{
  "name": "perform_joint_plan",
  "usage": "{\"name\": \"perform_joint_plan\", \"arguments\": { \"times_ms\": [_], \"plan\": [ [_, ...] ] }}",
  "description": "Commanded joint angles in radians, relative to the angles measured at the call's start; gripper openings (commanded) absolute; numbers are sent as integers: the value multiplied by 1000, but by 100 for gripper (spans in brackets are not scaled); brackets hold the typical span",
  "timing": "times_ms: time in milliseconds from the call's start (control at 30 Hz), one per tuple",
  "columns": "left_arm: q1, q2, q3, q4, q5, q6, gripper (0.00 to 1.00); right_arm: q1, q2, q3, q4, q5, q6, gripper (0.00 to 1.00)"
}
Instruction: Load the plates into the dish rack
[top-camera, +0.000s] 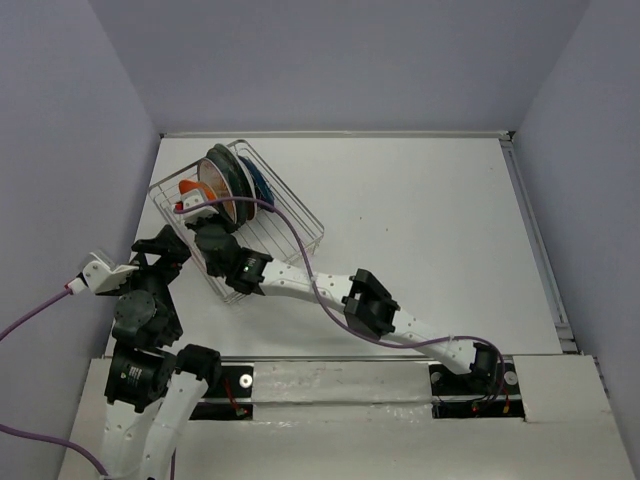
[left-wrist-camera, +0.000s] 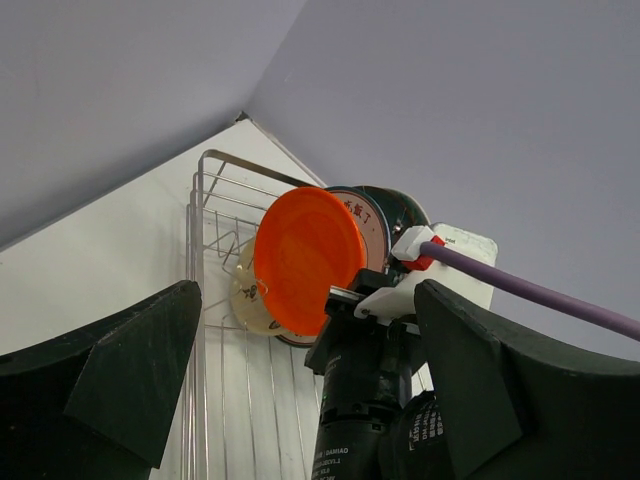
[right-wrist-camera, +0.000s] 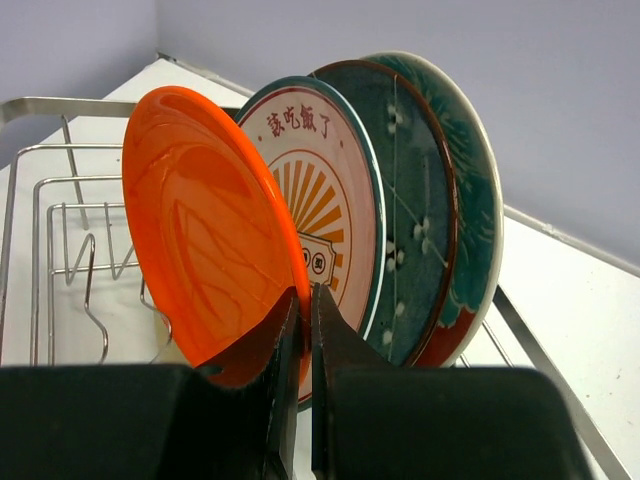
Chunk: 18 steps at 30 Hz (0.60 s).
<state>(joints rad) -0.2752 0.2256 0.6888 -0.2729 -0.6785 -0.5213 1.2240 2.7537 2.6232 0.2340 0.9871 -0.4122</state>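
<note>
My right fingers (right-wrist-camera: 281, 420) pinch the orange plate's (right-wrist-camera: 200, 230) lower rim. It stands upright straight above them in the dish rack (right-wrist-camera: 40, 105), just beside the emblem plate (right-wrist-camera: 325, 180). My left fingers (left-wrist-camera: 110, 370) gape apart.

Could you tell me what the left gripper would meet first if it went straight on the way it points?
Most likely the right gripper, which sits dead ahead between the open left jaws and is shut on the orange plate. How far off it is I cannot judge.
</note>
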Motion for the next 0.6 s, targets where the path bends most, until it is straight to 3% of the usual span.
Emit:
{"name": "perform_joint_plan", "arguments": {
  "times_ms": [0,100,133,200,367,433,567],
  "plan": [
    [-2,-8,28,47,-27,1,99,17,11,18,39,13,36,7],
    [-2,-8,28,49,-27,3,99,17,-15,-26,33,-5,101,10],
    [-1,-8,28,49,-26,4,99,26,-29,-46,31,-28,139,21],
    [-2,-8,26,49,-29,6,99,26,-72,-83,27,-50,177,30],
    [1,-11,21,57,-21,10,99,26,-104,-123,5,-62,234,30],
    [4,-11,21,58,-18,12,99,26,-146,-179,2,-73,274,40],
    [2,-8,18,63,-9,15,99,35,-210,-288,-25,-123,390,46]
  ]
}}
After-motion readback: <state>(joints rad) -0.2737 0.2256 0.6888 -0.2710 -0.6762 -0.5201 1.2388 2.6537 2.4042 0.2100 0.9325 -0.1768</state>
